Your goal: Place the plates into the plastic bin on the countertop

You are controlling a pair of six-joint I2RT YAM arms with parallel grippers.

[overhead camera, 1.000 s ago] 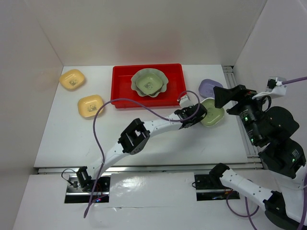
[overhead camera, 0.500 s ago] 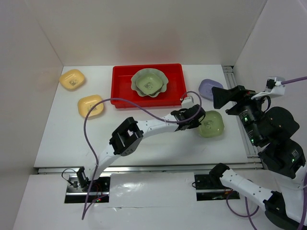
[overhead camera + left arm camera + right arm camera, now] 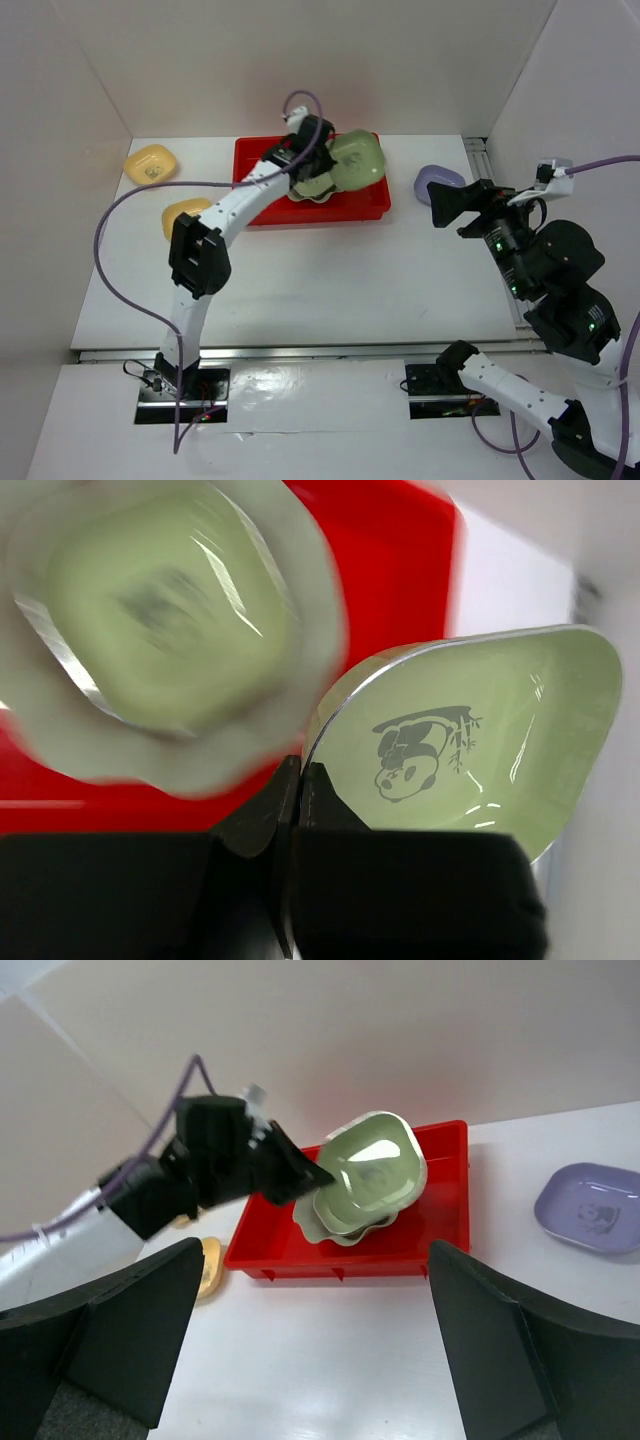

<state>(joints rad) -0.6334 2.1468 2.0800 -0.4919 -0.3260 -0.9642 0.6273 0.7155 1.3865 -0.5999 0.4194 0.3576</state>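
The left arm reaches across the counter [image 3: 350,280] to the red plastic bin [image 3: 262,185], and its claw [image 3: 300,770] is pressed together on the rim of the light green dish [image 3: 470,750], pinching it at one edge. The dish hangs tilted above the bin, its hollow turned up and outward, over the large pale-green scalloped dish [image 3: 160,630] that lies inside the bin. There is a picture on the held dish's inner face: a dark panda with a sprig of bamboo, and I can read no words with it. The right claw [image 3: 445,207] is spread wide, holding nothing, high up and well clear of the lavender dish [image 3: 440,182], which sits on the counter to the right of the bin and carries a small dark print too small to make out. Two yellow dishes lie on the counter left of the bin, one near the back [image 3: 150,163] and one nearer [image 3: 180,215], partly behind the left arm, with dark marks in their middles that are just as unreadable.
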